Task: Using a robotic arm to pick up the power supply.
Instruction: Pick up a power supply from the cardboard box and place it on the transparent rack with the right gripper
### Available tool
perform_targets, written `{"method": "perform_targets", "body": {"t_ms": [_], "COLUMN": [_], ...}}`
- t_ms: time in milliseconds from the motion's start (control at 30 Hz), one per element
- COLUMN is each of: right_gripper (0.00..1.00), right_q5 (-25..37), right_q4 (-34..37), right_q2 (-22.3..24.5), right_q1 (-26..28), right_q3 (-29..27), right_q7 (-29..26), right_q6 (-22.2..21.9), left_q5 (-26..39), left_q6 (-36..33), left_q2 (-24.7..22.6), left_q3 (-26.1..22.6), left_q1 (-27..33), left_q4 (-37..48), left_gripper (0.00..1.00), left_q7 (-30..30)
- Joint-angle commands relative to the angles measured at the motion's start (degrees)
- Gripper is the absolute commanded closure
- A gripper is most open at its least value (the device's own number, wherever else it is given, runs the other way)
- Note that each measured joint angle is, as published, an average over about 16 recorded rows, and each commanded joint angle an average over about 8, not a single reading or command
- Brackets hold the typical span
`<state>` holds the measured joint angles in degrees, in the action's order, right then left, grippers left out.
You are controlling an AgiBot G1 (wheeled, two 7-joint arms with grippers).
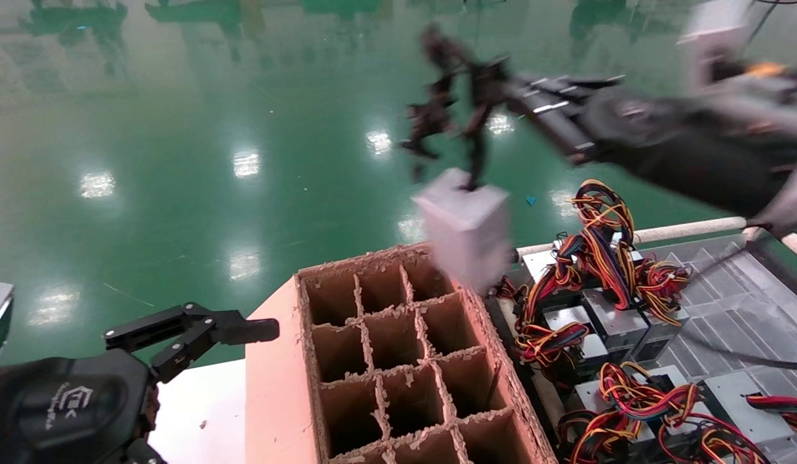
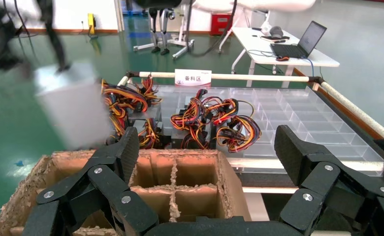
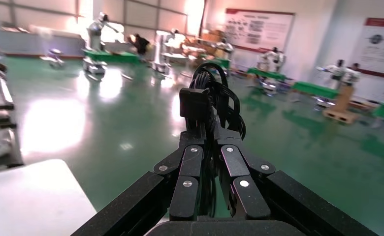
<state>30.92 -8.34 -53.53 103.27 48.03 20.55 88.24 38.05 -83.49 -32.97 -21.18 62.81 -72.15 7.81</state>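
The right gripper [image 1: 482, 96] is clamped on the black cables [image 3: 214, 93] of the power supply [image 1: 464, 225], and the light-grey box hangs from them in the air, above the far right corner of the divided cardboard box [image 1: 398, 361]. Its lower end is level with that corner's rim; contact cannot be judged. The left gripper [image 1: 198, 332] is parked low by the box's near left side, jaws spread open and holding nothing. Grey units with red, yellow and orange wires [image 1: 598, 283] lie in the clear tray [image 1: 727, 290] right of the box.
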Motion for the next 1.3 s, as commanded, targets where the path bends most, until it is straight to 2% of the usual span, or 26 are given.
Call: {"method": "perform_targets", "body": {"t_ms": [33,300,600,1000,1300], "right_gripper": [1.0,1.0,1.0,1.0,1.0], "right_q5": [0.06,1.28,-1.12,-8.21,-17.7], "right_q4": [0.76,-3.13,-10.1,-14.1,-12.77], "right_q2": [2.12,14.78,29.38,44.74,52.63], "right_q1": [1.18,4.04,1.58,-8.07,-18.17], "right_q3": [-0.02,1.03,0.94,0.85,5.65], "right_q7": [-0.56,-3.9,-8.71,-10.01,-10.73], "right_q6": [1.45,2.7,2.39,2.18,2.97], "left_q5": [0.0,0.0,0.0,-0.01,-0.01], "left_q6": [0.0,0.0,0.0,0.0,0.01], "left_q2": [0.0,0.0,0.0,0.0,0.01], "left_q3": [0.0,0.0,-0.01,-0.01,-0.02], "left_q1": [0.0,0.0,0.0,0.0,0.0], "left_q4": [0.0,0.0,0.0,0.0,0.0], "left_gripper": [0.0,0.0,0.0,0.0,0.0], "left_q7": [0.0,0.0,0.0,-0.01,-0.01]}}
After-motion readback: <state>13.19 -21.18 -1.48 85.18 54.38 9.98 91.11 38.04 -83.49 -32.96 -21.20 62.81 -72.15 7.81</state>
